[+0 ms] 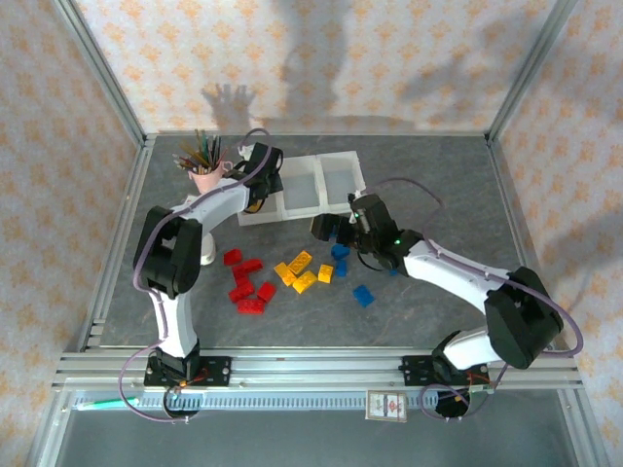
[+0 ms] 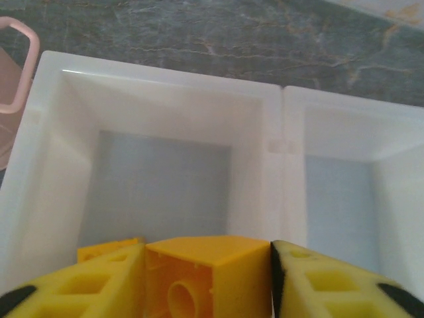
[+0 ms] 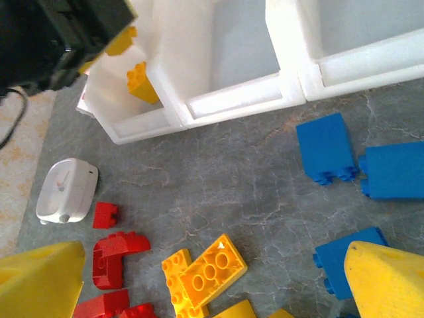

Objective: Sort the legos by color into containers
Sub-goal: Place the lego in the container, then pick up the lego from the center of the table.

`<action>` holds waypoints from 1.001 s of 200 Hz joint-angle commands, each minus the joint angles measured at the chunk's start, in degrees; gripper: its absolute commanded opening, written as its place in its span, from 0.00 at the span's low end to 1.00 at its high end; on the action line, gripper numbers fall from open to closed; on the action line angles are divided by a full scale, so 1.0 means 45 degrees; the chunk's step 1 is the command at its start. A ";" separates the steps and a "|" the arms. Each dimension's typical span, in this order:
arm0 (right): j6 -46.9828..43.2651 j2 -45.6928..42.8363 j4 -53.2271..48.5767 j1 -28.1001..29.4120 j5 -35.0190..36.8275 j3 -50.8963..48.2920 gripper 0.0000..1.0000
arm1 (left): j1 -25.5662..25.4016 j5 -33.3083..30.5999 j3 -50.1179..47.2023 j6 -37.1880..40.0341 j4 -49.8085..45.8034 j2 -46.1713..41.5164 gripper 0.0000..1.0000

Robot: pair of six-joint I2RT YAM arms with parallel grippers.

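The containers are three joined white bins at the back of the table. My left gripper hangs over the left bin, opening around a yellow brick between its fingers. Another yellow brick lies in that bin, seen again from the right wrist. Loose legos lie in front of the tray: red, yellow and blue. My right gripper is open above the table, with yellow bricks below it, blue ones to its right and red ones to its left.
A pink cup of pencils stands just left of the tray, its handle close to the left bin. A small white object lies on the table near the red bricks. Metal frame posts edge the table.
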 commanded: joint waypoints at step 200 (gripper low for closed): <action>-0.0233 -0.3736 -0.1758 -0.0439 -0.0990 -0.2793 1.00 | -0.3933 0.1811 -0.5400 0.0589 -0.0997 -0.4980 0.73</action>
